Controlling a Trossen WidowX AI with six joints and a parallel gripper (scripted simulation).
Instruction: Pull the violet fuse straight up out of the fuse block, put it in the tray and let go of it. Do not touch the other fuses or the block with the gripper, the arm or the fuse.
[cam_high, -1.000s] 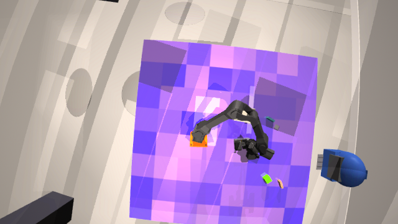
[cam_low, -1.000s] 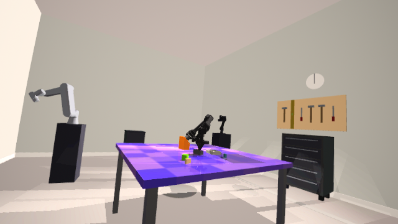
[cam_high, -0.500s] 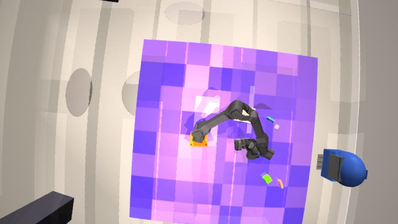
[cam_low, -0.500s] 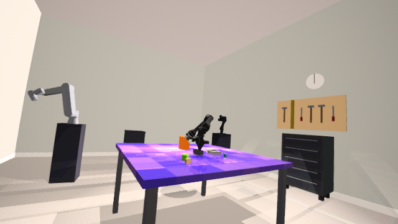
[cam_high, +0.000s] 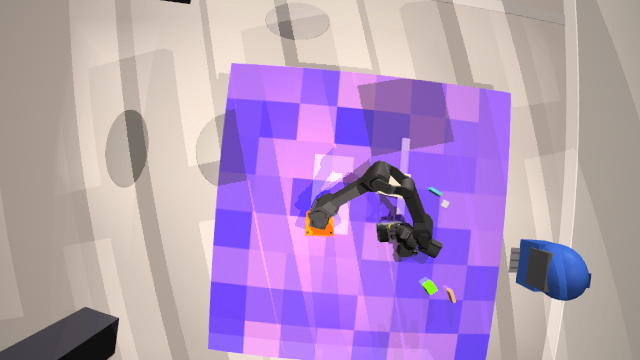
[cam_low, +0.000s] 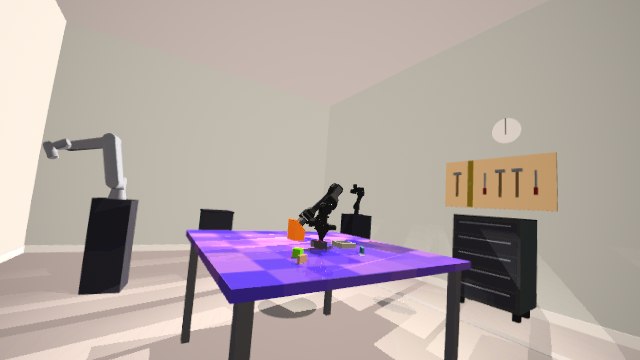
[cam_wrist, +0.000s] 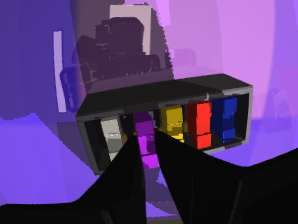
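Note:
My gripper (cam_wrist: 146, 141) is shut on the violet fuse (cam_wrist: 147, 144) in the wrist view. The fuse stands between the white fuse (cam_wrist: 111, 127) and the yellow fuse (cam_wrist: 172, 116); its near end overlaps the block's near rim in this view. I cannot tell how much of it is still in its slot. The red fuse (cam_wrist: 201, 117) and the blue fuse (cam_wrist: 228, 115) sit further right in the dark fuse block (cam_wrist: 165, 93) (cam_low: 318, 245). The beige tray (cam_low: 344, 244) lies right of the block in the exterior view. The arm partly hides block and tray in the top view.
An orange box (cam_high: 320, 232) (cam_low: 295, 230) is at the arm's base. A teal piece (cam_high: 434, 191) (cam_low: 361, 250) and a small white cube (cam_high: 445, 203) lie beyond the tray. A green block (cam_high: 429, 287) (cam_low: 297, 252) and a tan piece (cam_high: 451, 295) (cam_low: 302, 259) lie on the opposite side.

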